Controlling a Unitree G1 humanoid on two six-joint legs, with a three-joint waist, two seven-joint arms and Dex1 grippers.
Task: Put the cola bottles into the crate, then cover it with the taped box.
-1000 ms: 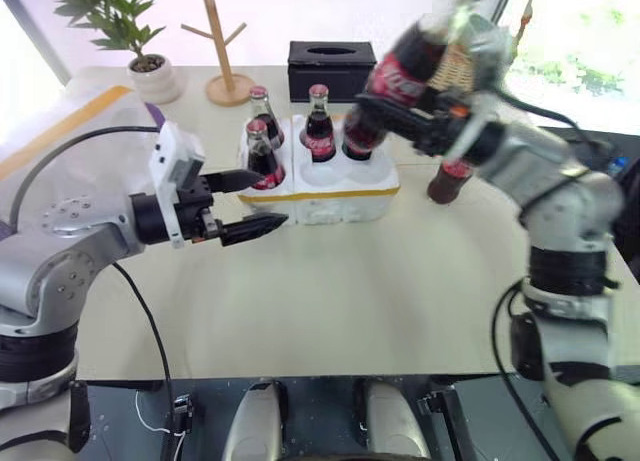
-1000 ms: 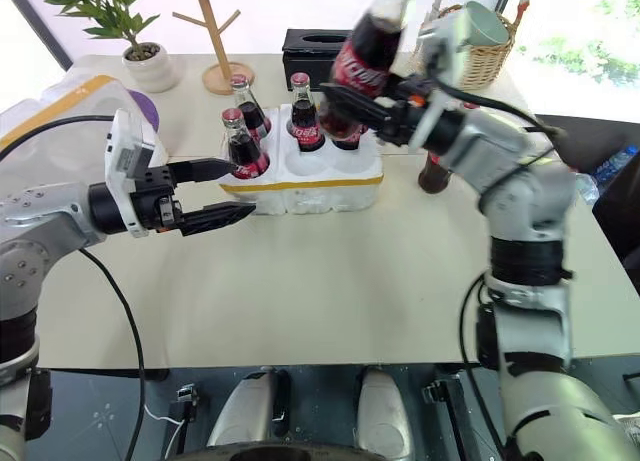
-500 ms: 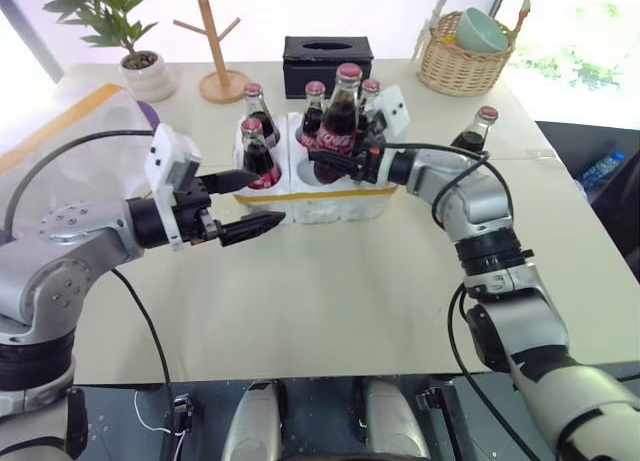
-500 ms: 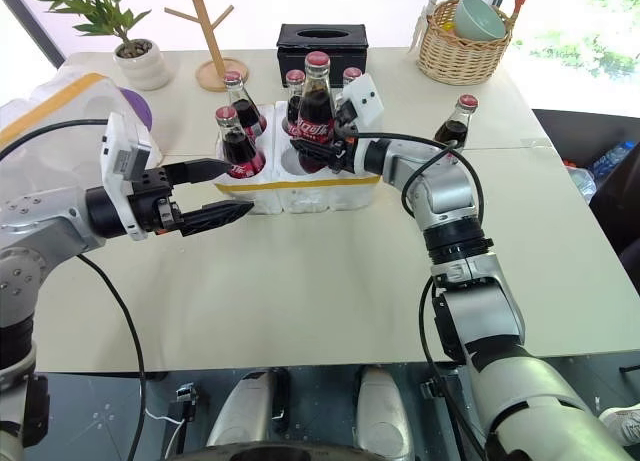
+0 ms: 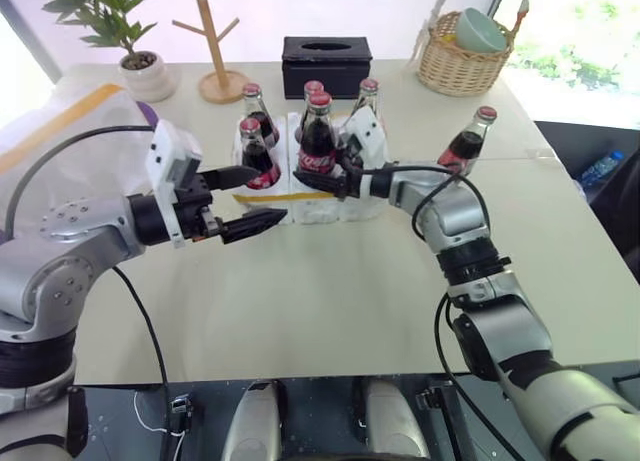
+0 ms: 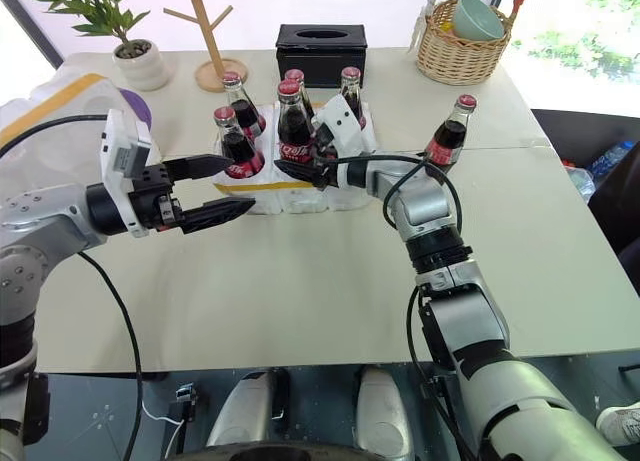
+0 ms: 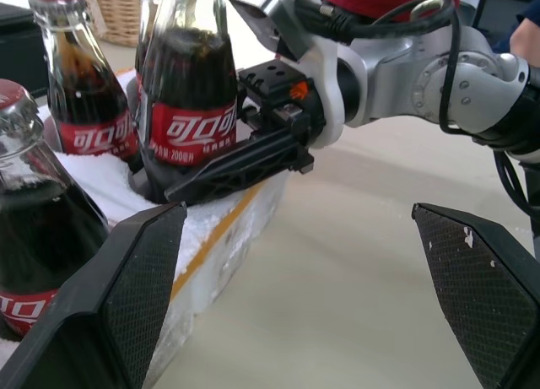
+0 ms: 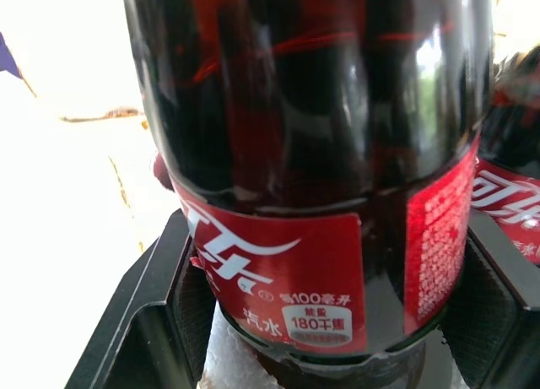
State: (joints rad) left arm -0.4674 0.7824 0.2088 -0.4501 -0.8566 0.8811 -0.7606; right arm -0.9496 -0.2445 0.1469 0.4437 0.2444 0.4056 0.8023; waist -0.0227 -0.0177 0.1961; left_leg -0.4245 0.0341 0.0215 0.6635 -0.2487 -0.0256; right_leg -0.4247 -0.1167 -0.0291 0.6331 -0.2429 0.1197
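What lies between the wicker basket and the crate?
Bare tabletop, as the right eye view shows. The basket stands behind and right of the crate; the loose cola bottle stands nearer, off that line.

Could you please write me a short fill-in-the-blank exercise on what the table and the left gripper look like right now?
1. ___ cola bottles stand in the crate.
2. One more cola bottle stands on the table, on the crate's ___ side as the robot sees it.
3. The left gripper is empty and its fingers are ___.
4. The black box sits ___ the crate, farther from the robot.

Missing words: five; right; open; behind
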